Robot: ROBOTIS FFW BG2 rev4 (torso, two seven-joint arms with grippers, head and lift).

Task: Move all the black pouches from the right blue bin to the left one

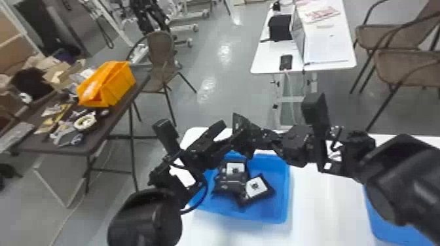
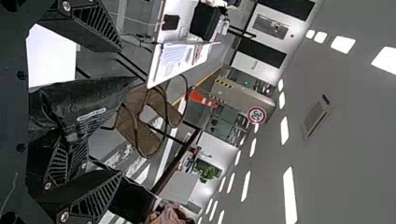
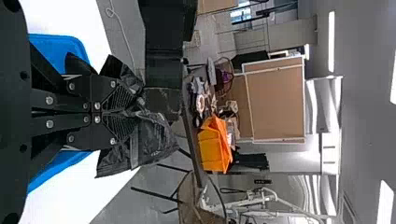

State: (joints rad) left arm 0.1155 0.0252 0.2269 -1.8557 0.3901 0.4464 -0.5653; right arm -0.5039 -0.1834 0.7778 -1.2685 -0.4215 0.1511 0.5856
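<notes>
holding a black pouch over the left bin

the left bin has several black pouches heaped in it, two with white labels facing up, while the right bin sits at the head view's edge, cut off and partly covered by the right arm, so i cannot tell what it has inside; the right gripper is pinched closed on the held pouch, and the left gripper has its fingers well apart with that pouch showing between them, though whether they touch it is hard to make out
</notes>
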